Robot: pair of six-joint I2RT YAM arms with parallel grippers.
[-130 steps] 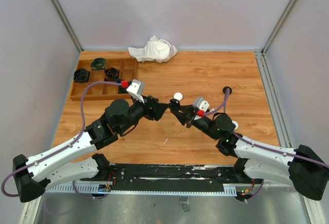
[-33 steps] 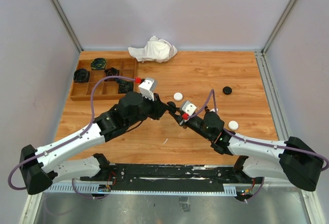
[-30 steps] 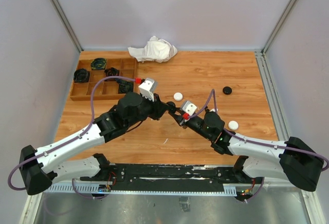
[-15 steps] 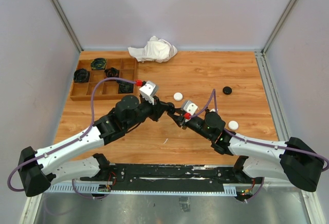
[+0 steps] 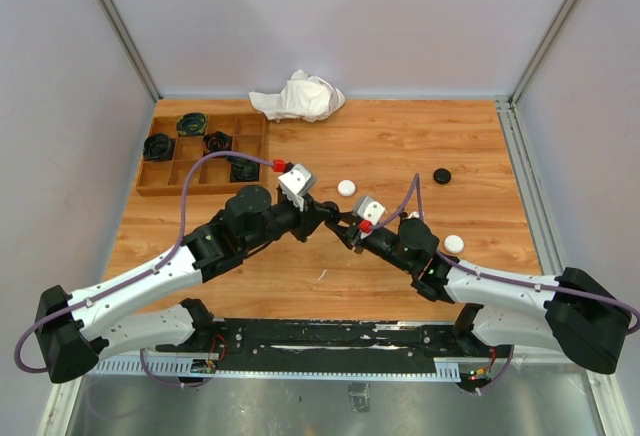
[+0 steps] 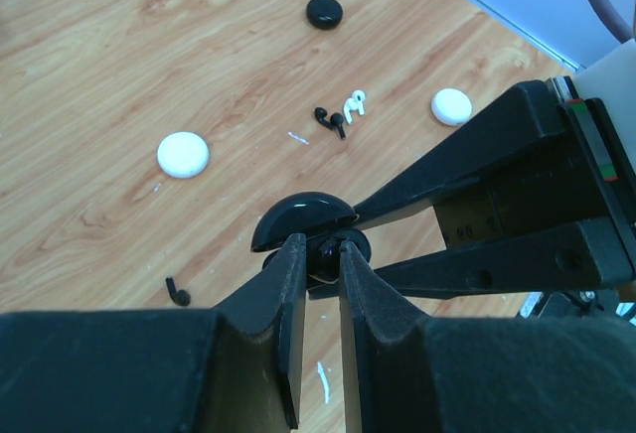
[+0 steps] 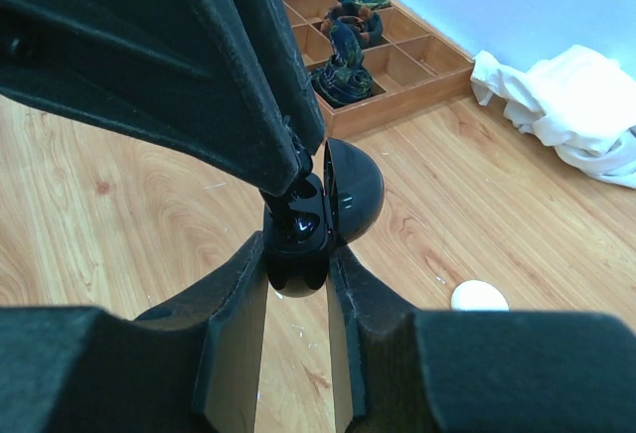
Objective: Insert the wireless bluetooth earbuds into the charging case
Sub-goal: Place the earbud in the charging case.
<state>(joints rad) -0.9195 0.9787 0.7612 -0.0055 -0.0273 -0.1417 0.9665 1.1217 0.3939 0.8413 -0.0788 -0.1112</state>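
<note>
The right gripper [image 7: 296, 254] clamps the open black charging case [image 7: 353, 195]; the left gripper [image 6: 320, 249], nearly closed, noses into it, load unclear; loose earbuds [image 6: 341, 115] lie beyond it.

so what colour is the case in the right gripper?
The case is glossy black, base and open lid; right wrist view shows it best.

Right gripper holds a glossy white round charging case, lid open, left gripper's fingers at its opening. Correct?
Not white. The right wrist view shows the right gripper holding a glossy black round charging case, lid open, left gripper at its opening.
</note>
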